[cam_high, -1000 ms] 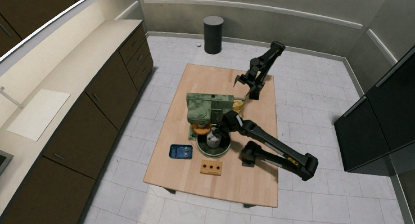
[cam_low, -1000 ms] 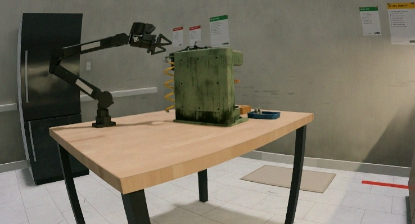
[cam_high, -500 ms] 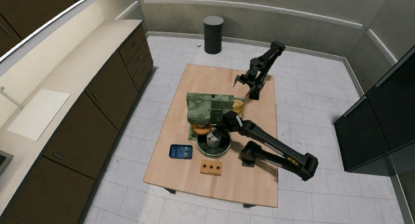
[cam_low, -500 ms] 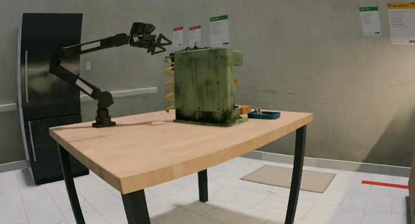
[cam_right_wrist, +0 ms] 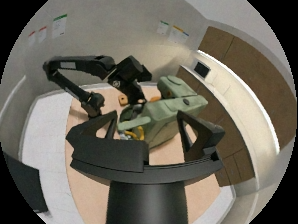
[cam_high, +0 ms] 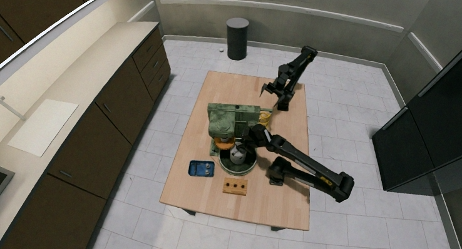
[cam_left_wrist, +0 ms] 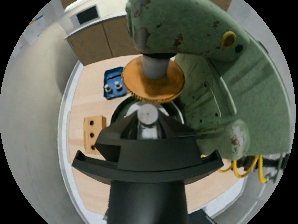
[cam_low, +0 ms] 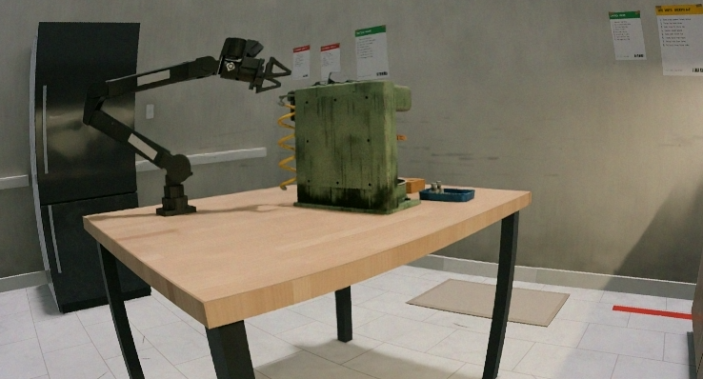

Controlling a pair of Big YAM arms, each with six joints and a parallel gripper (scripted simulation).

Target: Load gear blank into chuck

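Observation:
The green gear shaper [cam_high: 245, 112] [cam_low: 344, 145] [cam_left_wrist: 240, 75] [cam_right_wrist: 167, 115] stands mid-table with its orange cutter wheel [cam_high: 224, 144] [cam_left_wrist: 145, 82]. Its grey chuck [cam_high: 237, 156] stands in the round basin below. My left gripper [cam_high: 240, 147] [cam_left_wrist: 147, 113] is shut on a grey gear blank [cam_left_wrist: 148, 113], upright over the chuck, close beside the cutter. The fingers hide the blank's lower end; I cannot tell whether it is inside the chuck. My right gripper [cam_high: 268, 100] [cam_low: 285, 79] [cam_right_wrist: 147, 113] is open and empty, high beyond the shaper's hose side.
A blue tray [cam_high: 191, 174] [cam_low: 460, 198] [cam_left_wrist: 106, 75] holds two grey blanks. A wooden block [cam_high: 235, 190] [cam_low: 414, 185] [cam_left_wrist: 88, 122] with three holes lies near the basin. A yellow coiled hose [cam_high: 264, 117] [cam_low: 286, 142] [cam_left_wrist: 243, 172] hangs at the shaper's side.

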